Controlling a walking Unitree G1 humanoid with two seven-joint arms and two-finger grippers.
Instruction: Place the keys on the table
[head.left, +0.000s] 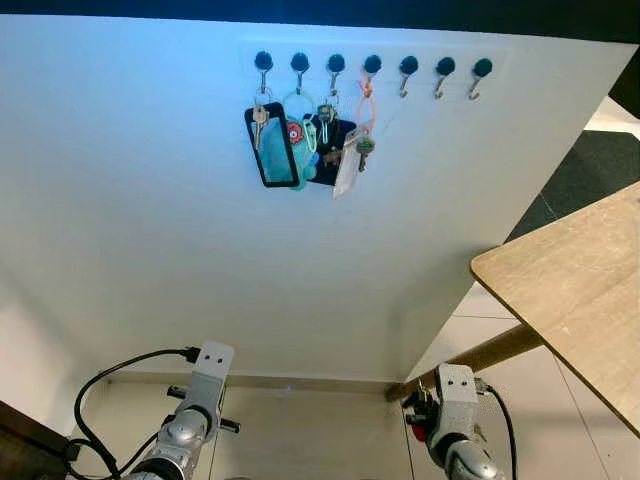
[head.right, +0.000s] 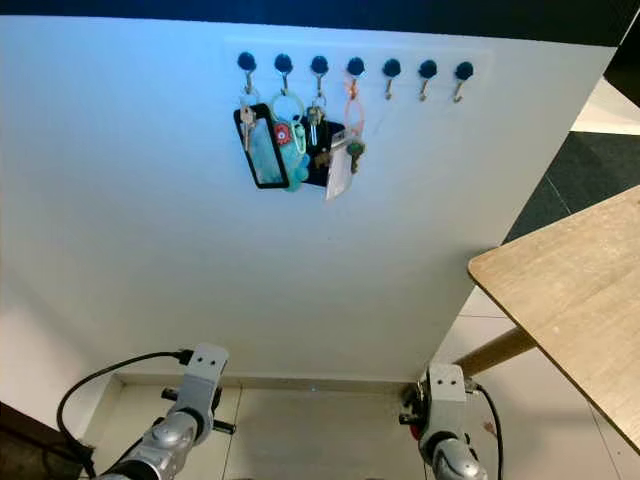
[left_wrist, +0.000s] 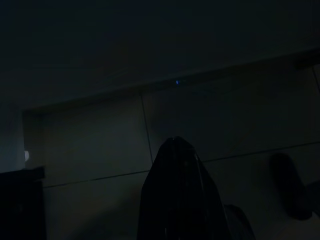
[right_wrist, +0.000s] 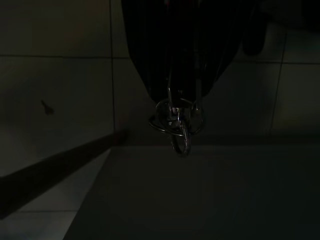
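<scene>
In the dark right wrist view, my right gripper (right_wrist: 181, 97) hangs low over the tiled floor, shut on a set of keys whose metal rings (right_wrist: 177, 125) dangle below the fingertips. My right arm (head.left: 455, 410) hangs at the bottom of the eye views, just left of the wooden table (head.left: 590, 290), whose top stands higher to the right. My left arm (head.left: 195, 410) hangs idle; its gripper (left_wrist: 175, 150) is a single dark tip above the floor, with the fingers together and nothing held.
A white wall stands straight ahead with a row of black hooks (head.left: 372, 65). Several key bunches and card holders (head.left: 300, 145) hang from the left hooks. The table's wooden leg (head.left: 480, 355) slants down to the floor near my right arm.
</scene>
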